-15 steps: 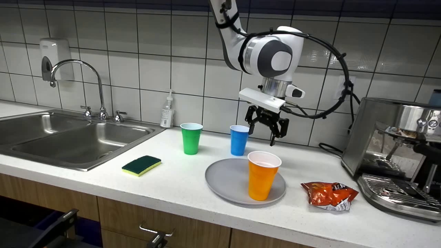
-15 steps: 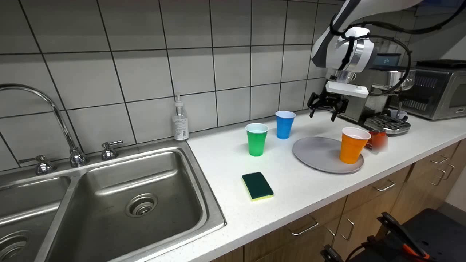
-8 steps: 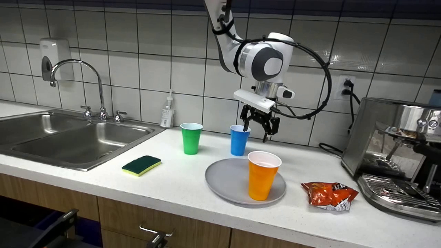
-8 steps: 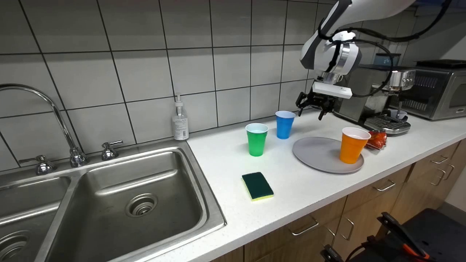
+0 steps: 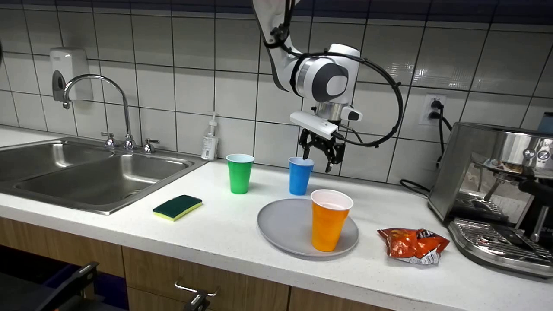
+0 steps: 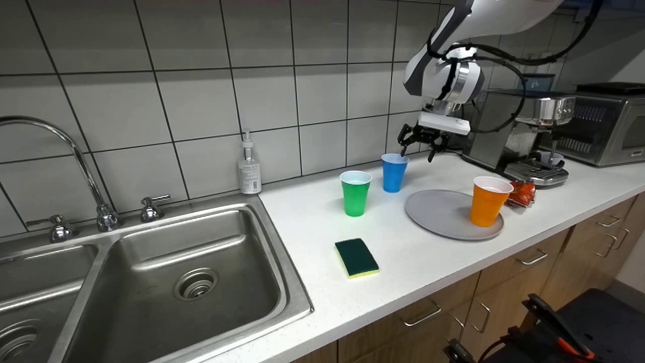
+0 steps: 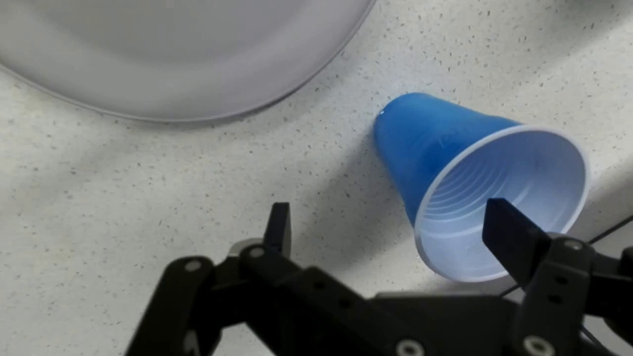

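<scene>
My gripper [image 5: 316, 163] is open and empty, held above the counter near the back wall. It also shows in an exterior view [image 6: 417, 155] and in the wrist view [image 7: 388, 203]. Nearest to it is the upright blue cup [image 5: 299, 179], also seen in the wrist view [image 7: 430, 138]. There, the right finger overlaps the cup's white mouth and the left finger is over bare counter; touching cannot be told. An orange cup [image 5: 328, 224] stands on a grey plate [image 5: 281, 224]. A green cup [image 5: 239, 175] stands left of the blue cup. The plate's edge shows in the wrist view [image 7: 198, 74].
A green and yellow sponge [image 6: 355, 256] lies near the sink [image 6: 297, 287]. A soap bottle [image 5: 209, 142] stands by the tiled wall. A red snack bag [image 5: 412, 244] and a steel coffee machine [image 5: 445, 172] are on the right. A steel oven [image 6: 599, 126] stands beyond.
My gripper has moved left in both exterior views, towards the blue cup, and sits slightly higher in the picture. It stays open. The cups, plate, sponge and bag have not moved.
</scene>
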Motion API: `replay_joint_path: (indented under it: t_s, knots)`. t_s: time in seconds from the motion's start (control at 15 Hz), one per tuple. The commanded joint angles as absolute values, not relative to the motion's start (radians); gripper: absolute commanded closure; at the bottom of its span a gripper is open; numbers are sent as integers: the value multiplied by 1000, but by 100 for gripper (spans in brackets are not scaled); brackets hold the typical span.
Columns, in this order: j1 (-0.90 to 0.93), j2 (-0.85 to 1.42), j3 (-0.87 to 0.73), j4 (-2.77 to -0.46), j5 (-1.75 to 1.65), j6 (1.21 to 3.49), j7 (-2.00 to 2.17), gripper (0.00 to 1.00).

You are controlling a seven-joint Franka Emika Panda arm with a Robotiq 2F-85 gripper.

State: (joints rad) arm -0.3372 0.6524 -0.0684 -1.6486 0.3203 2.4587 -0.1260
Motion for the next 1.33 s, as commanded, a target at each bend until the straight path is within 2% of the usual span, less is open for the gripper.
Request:
replay_joint_path:
  t_s: [0.0,0.4,0.47,1.27]
  knots:
    - [-330,691,-78,-1568,302,2434,-69,0]
    - [-318,749,-82,-1506,287,2419,-22,0]
    - [-335,720,-63,-1561,305,2454,-68,0]
    - [-332,739,-66,-1538,302,2453,-55,0]
